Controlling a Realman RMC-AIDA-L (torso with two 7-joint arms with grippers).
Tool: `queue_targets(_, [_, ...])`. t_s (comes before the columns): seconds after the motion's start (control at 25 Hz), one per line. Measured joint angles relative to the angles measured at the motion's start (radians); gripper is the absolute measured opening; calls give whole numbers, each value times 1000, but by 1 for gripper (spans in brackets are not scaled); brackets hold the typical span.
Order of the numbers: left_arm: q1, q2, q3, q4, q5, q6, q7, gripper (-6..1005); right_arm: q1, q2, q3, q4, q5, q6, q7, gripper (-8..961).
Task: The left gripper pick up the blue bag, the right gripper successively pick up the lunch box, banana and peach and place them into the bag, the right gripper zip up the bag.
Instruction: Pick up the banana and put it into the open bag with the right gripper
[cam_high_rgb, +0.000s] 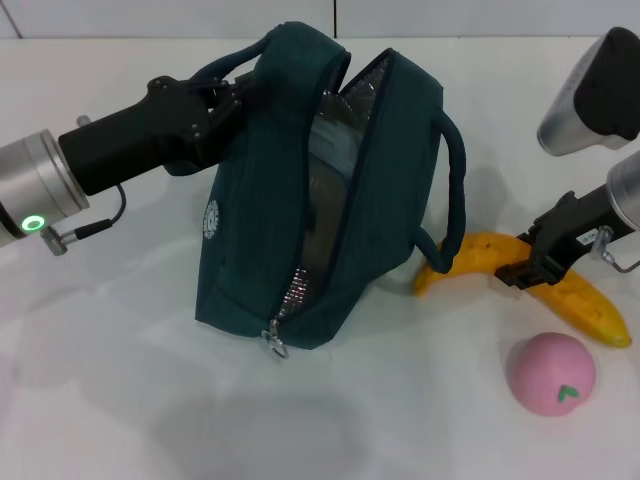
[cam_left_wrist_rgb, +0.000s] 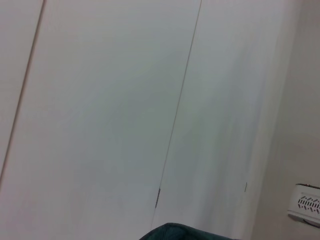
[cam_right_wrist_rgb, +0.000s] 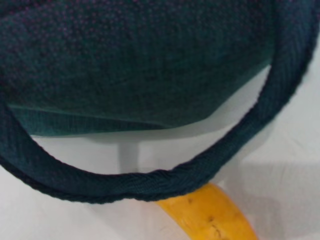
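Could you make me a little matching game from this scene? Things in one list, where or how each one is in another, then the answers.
Things:
1. blue bag
2. banana
3. peach
4. left gripper

Descriptions:
A. pink, lying alone on the table nearest the robot
B. grips the bag's side near the top
C. unzipped, silver lining showing
D. yellow, under the right gripper, one end behind the bag's loose handle

Pairs: 1-C, 2-D, 3-A, 4-B
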Motion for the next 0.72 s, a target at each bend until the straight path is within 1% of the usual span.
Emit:
queue_targets(0.08, [3,0,0,3,0,1,8,32,-10,-1,7,-3,4,7,0,435])
queue_targets(0.2, [10,0,0,6,-5,4,21,33,-37,-1,43,-23,6,12,0,436])
queue_targets(0.32, [12,1,0,7,-9,6,22,33,-69,0,118,-49,26,15,-1,437])
queue_targets(0.44, [17,1,0,8,-10,7,22,33,-113,0,216,-66,98,46,-11,439])
queue_targets(0.6, [22,0,0,8,-10,10,22,33,-175,-1,343,-63,282,103,-82,440])
queue_targets(0.72, [23,-3,0,8,-11,21,22,33,-218,-2,429,-19,510,113,-213,441])
